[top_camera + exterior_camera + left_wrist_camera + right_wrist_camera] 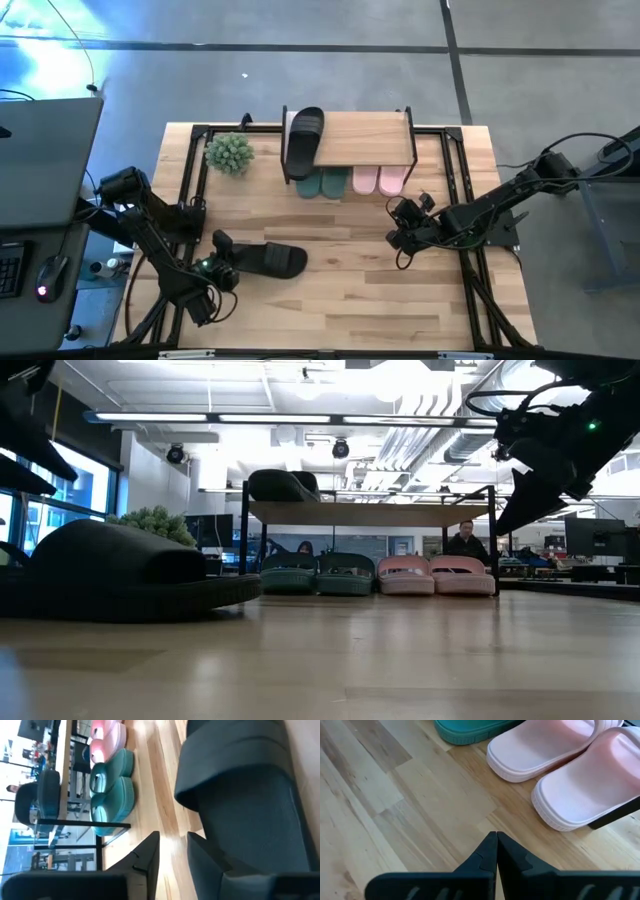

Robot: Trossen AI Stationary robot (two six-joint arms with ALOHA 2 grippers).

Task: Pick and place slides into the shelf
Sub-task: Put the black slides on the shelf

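The shelf (365, 140) (370, 512) stands at the table's far edge. One black slide (305, 140) (283, 485) lies on its plank top, at the left end. Under the shelf, on the table, rest the dark green pair (322, 183) (111, 790) and the pale pink pair (378, 180) (580, 775). The second black slide (272, 260) (120, 572) (245, 795) lies flat on its sole on the table's near left part. My left gripper (224, 262) (172, 857) is open at that slide's left end. My right gripper (405, 228) (496, 852) is shut and hangs over bare table just in front of the pink pair. My left gripper comes level from the table's left at the black slide's end. One finger (207, 862) stands over the slide's edge and hides it. The other finger (145, 862) stands beside the slide over bare wood. I cannot tell whether either finger touches the slide.
A small green plant (230, 153) (150, 520) stands left of the shelf. Bare wood (380, 290) lies between the two arms and along the near edge. A desk with a mouse (45, 270) is beyond the table's left edge. A person (465, 540) sits in the room behind.
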